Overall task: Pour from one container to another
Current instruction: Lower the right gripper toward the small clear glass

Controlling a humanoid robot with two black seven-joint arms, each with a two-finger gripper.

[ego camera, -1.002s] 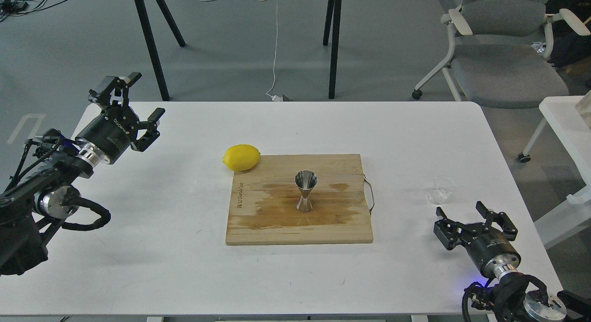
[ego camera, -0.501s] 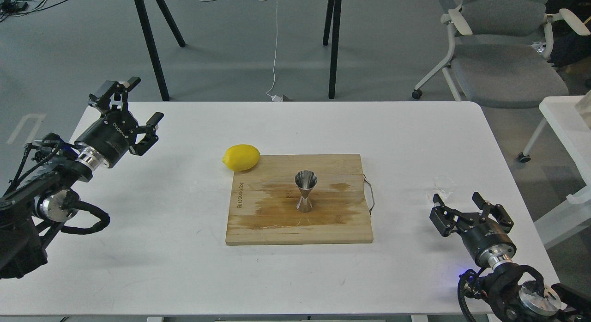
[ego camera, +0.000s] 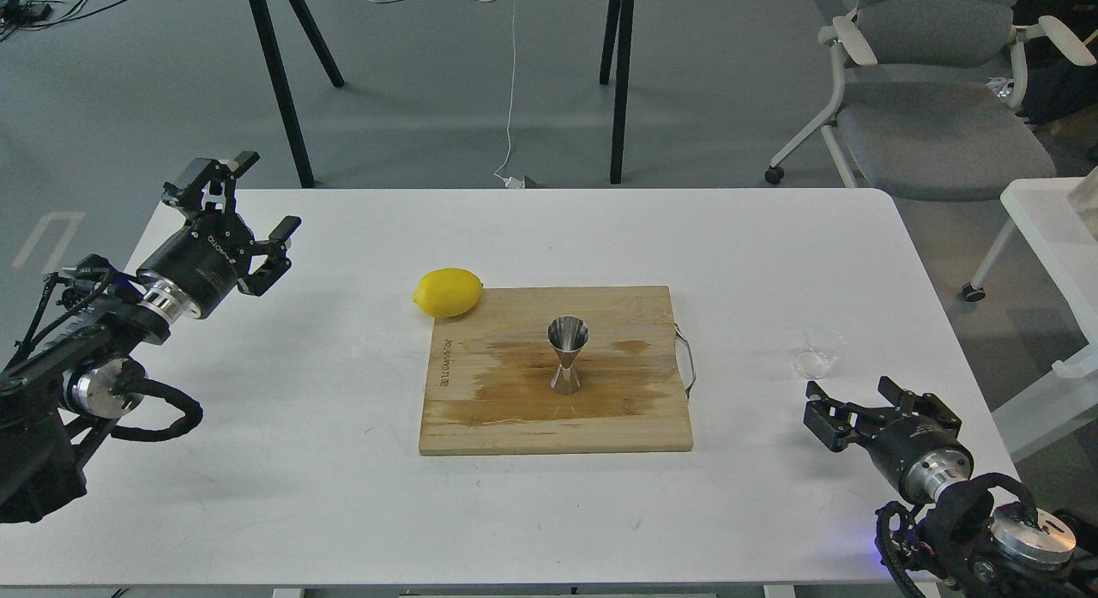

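A small clear glass cup point(ego camera: 819, 353) stands upright on the white table near its right edge. The steel jigger point(ego camera: 568, 354), hourglass-shaped, stands upright in the middle of the wooden cutting board point(ego camera: 480, 409). My right gripper point(ego camera: 873, 401) is open, just in front of the cup and apart from it, fingers spread wide. My left gripper point(ego camera: 249, 195) is open too, raised over the table's far left corner, holding nothing.
A yellow lemon point(ego camera: 448, 292) lies against the board's back left corner. The board has a wet stain and a metal handle point(ego camera: 686, 365) on its right side. A grey office chair point(ego camera: 931, 92) and a second white table point(ego camera: 1051, 229) stand to the right.
My right gripper barely moved, ending slightly higher. My left gripper shifted slightly. The cup and jigger have not moved.
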